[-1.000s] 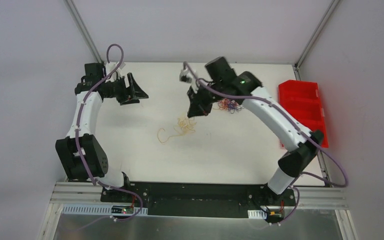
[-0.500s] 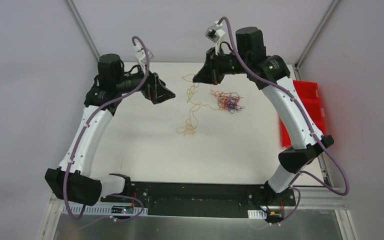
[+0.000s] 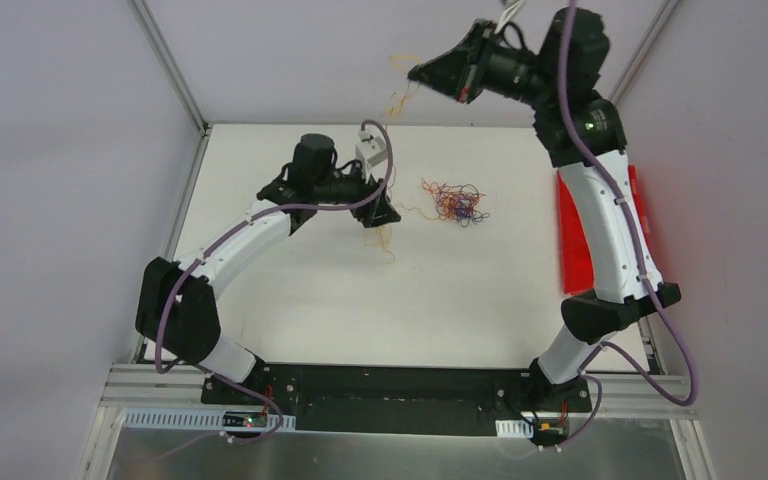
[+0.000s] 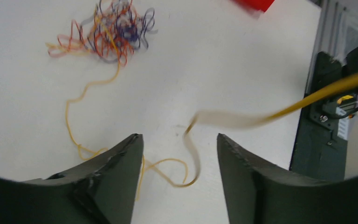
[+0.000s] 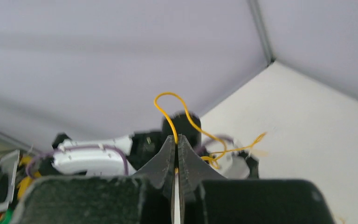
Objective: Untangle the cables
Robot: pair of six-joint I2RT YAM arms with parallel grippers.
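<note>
Cables: yellow strand (image 5: 168, 93) pulled high, tail still in the tangle (image 3: 457, 203).
Right jaws, clamped on it, have risen to upper centre; open left jaws have slid beneath.

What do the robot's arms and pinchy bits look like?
The left arm and right arm have smooth white shells and chunky black joints. A mauve hose runs along each. A tiny green light glows on the right arm. The left gripper and right gripper each have two black, wedge-shaped fingers.
</note>
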